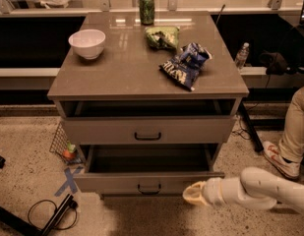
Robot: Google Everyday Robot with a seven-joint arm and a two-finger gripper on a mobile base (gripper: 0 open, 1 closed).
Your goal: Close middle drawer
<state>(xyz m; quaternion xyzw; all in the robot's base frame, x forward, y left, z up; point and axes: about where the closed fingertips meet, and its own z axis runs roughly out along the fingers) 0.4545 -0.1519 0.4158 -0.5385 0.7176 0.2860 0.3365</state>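
The middle drawer point(112, 182) is the lower of the two drawer fronts that show. It stands pulled partway out, with a small dark bar handle point(149, 188) and a dark opening above its front. My gripper point(193, 194) is at the right end of that front, at or touching its lower edge, and my pale arm point(262, 191) reaches in from the right. The drawer above point(191, 130) also stands slightly out, with a gap under the countertop. Any lower drawer is hidden.
On the countertop point(127, 73) are a white bowl point(87, 43), a green can point(146, 8), a green bag point(162, 36) and a blue chip bag point(186, 65). A person's leg and shoe point(282, 159) stand at the right. A wire basket point(62, 145), blue tape cross point(69, 181) and cable point(48, 213) lie at the left.
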